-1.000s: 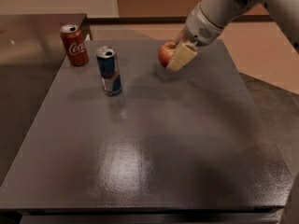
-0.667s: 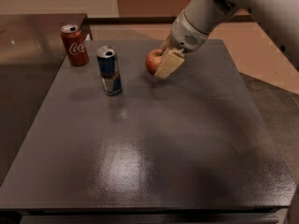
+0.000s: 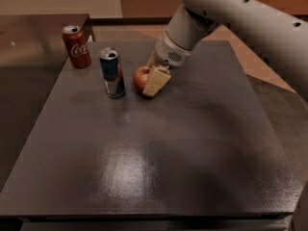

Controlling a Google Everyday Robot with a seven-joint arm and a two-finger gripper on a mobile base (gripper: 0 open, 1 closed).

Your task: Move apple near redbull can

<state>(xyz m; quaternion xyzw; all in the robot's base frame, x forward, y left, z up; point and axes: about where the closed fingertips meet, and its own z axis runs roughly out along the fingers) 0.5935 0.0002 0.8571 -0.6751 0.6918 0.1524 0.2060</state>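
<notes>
The red apple (image 3: 140,77) is low over the dark table, just right of the redbull can (image 3: 112,73), a slim blue and silver can standing upright. My gripper (image 3: 149,80) is shut on the apple, with one cream-coloured finger (image 3: 156,81) in front of it; the arm reaches in from the upper right. A small gap shows between apple and can. Whether the apple touches the table I cannot tell.
A red Coca-Cola can (image 3: 76,46) stands upright at the table's back left corner. The dark table (image 3: 154,153) stretches toward the front; its right edge borders a lower dark floor area. A second dark surface lies at the far left.
My gripper has carried the apple leftward and lower, from the table's back middle to just beside the redbull can. The cans have not moved.
</notes>
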